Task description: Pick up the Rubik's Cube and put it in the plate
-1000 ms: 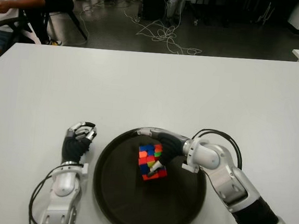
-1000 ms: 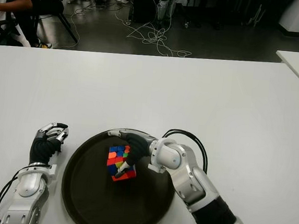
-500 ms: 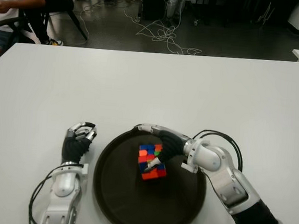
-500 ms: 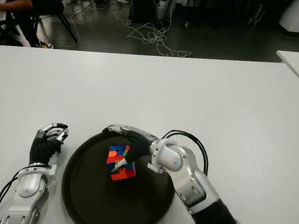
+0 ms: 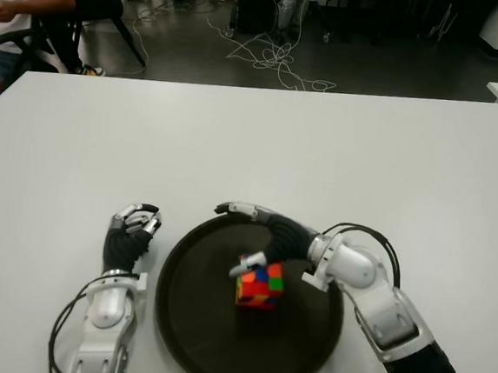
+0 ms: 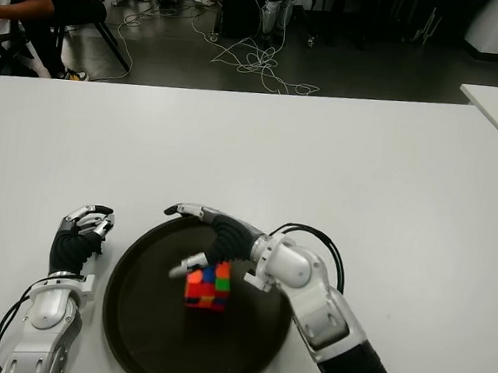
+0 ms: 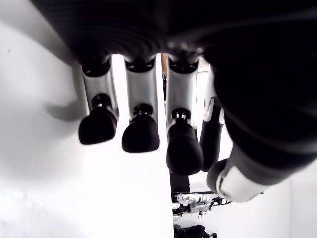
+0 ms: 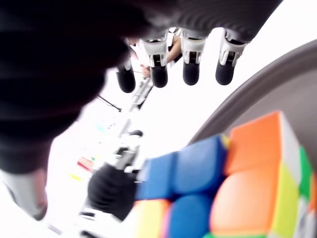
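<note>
The Rubik's Cube (image 5: 259, 287) sits in the dark plate (image 5: 192, 339) on the counter (image 5: 321, 158); right hand (image 5: 258, 235) spread above it, left hand (image 5: 131, 233) curled beside the plate.

Glossy plastic Rubik's Cube (image 5: 259, 288), matt dark plate (image 5: 193, 321), smooth white table (image 5: 235, 150)

A second ago the right hand (image 5: 257, 240) was curled around the Rubik's Cube (image 5: 259, 285), holding it tilted above the plate (image 5: 185, 321). Now its fingers (image 6: 186, 210) have spread open and let go, and the cube sits lower, flat on the plate floor, a little nearer the robot, the thumb just beside its top edge
</note>
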